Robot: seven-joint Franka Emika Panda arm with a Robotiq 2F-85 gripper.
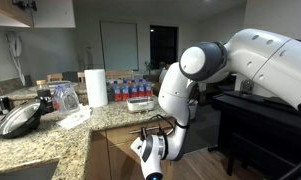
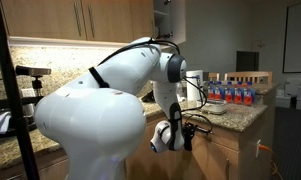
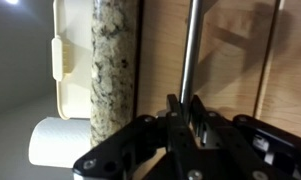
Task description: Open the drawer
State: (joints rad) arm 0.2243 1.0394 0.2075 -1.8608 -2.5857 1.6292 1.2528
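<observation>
Gripper (image 3: 186, 108) at 6 o'clock in wrist view, jaws pinched together on bar handle (image 3: 191, 50). The silver bar leaves the jaws toward 12 o'clock. Drawer (image 3: 235, 60) front, light wood, fills the frame from 12 through 3 o'clock, directly behind the bar. No gap shows between the front and the granite counter edge (image 3: 115, 70) at 10 o'clock. I judge the drawer not yet drawn out, though the angle is poor.

Step in hand: grasp made, pull pending. Next move calls for a straight pull away from the cabinet face, square to the front, with a firm grip. A skewed pull could slide the fingers along the bar.

Farther off in an exterior view, paper towel roll (image 1: 95, 87) stands on the counter at 10 o'clock, bottles (image 1: 125, 88) just beyond.
</observation>
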